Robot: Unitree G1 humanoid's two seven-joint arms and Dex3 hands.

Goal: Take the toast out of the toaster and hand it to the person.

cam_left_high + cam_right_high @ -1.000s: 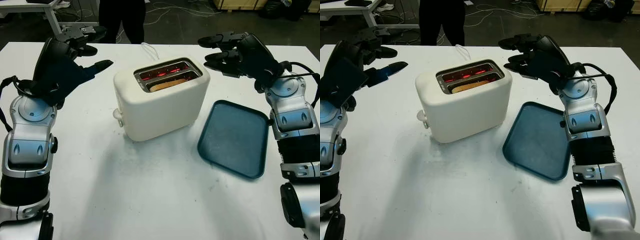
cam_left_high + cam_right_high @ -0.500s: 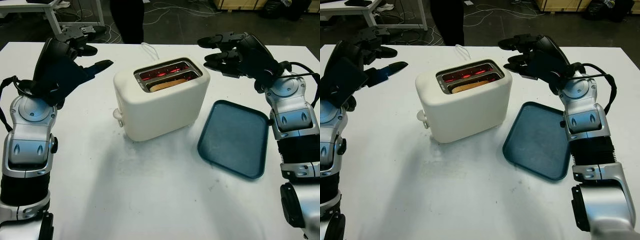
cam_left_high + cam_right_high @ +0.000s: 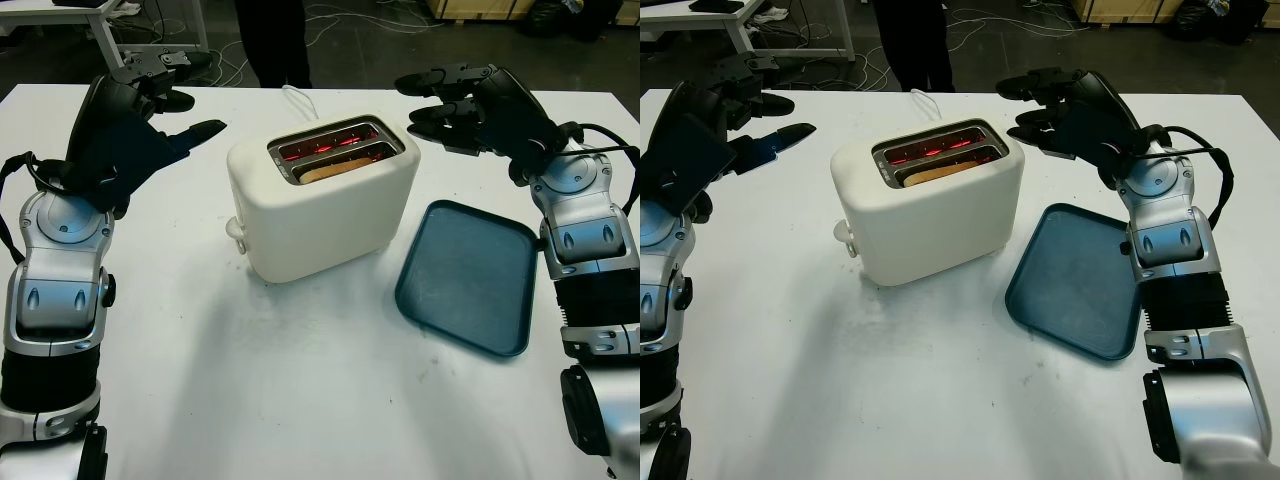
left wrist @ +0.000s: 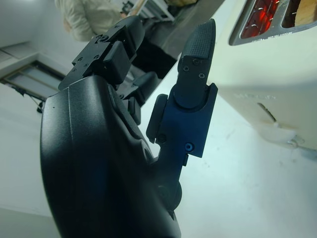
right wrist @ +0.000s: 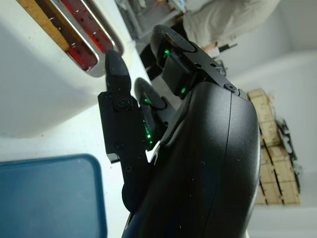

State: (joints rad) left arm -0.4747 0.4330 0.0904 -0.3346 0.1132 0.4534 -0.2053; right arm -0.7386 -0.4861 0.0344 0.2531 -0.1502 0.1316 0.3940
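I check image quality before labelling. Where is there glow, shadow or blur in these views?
Left eye view: red glow inside the toaster slots, soft shadow on the table before it. Left wrist view: left robot hand sharp, person behind blurred. Right wrist view: green lights on the right robot hand.

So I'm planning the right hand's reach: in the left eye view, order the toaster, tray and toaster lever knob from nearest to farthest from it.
From the right hand, open:
1. Toaster, just beside it toward the table's middle.
2. Tray, below it, nearer the robot.
3. Lever knob, on the toaster's far end.
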